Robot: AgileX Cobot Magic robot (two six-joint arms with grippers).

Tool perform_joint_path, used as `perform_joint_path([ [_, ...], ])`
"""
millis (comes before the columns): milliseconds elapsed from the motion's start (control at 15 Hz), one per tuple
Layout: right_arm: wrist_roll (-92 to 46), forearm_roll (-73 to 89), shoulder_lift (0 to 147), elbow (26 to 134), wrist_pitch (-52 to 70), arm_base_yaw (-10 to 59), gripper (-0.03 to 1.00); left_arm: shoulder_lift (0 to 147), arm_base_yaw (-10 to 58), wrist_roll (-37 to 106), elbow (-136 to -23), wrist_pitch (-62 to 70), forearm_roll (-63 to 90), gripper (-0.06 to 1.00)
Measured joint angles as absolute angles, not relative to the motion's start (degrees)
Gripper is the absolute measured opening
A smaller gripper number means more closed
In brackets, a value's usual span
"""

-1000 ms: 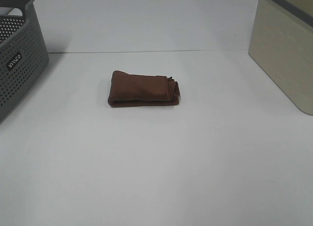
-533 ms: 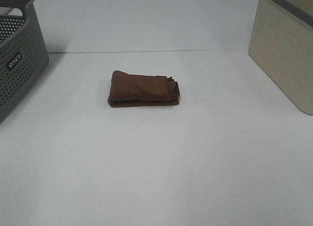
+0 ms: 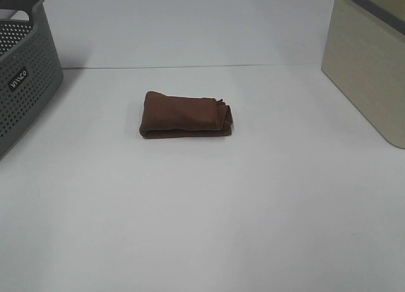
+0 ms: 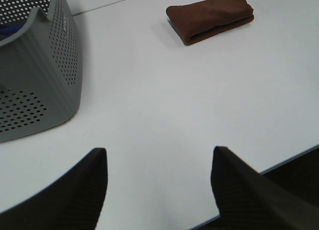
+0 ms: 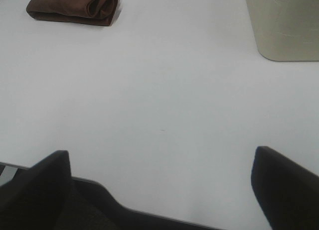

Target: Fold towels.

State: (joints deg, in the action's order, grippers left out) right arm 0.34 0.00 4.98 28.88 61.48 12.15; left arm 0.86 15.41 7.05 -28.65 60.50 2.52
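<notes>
The dark reddish-brown towel (image 3: 186, 115) lies folded into a small thick rectangle near the middle of the white table, its rolled layers showing at its right end. It also shows in the left wrist view (image 4: 211, 18) and the right wrist view (image 5: 74, 7). My left gripper (image 4: 159, 187) is open and empty, back over the table's near edge, far from the towel. My right gripper (image 5: 162, 185) is open and empty, also back at the near edge. Neither arm shows in the exterior high view. No white tag is visible.
A grey perforated basket (image 3: 25, 71) stands at the far left and shows in the left wrist view (image 4: 37, 70). A beige bin (image 3: 370, 61) stands at the far right and shows in the right wrist view (image 5: 284, 23). The white table (image 3: 202, 210) stretches between them.
</notes>
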Motion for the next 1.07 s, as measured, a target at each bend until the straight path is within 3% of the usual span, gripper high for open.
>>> perform_joint_path([
  [267, 0.34, 0.00, 4.98, 28.88, 61.48, 11.97, 0.92, 0.86, 12.15, 7.10, -28.65, 60.50, 2.58, 0.59],
  [533, 0.34, 0.00, 4.98, 28.88, 61.48, 3.32, 0.92, 0.86, 2.23, 7.16, -28.65, 60.45, 2.58, 0.59],
  [733, 0.34, 0.00, 4.93, 28.88, 61.48, -0.11, 0.92, -0.23, 1.43, 7.16, -28.65, 60.45, 2.58, 0.59],
  [1067, 0.34, 0.00, -0.17, 28.88, 61.31, -0.23, 0.92, -0.23, 1.43, 7.16, -28.65, 60.45, 2.58, 0.59],
])
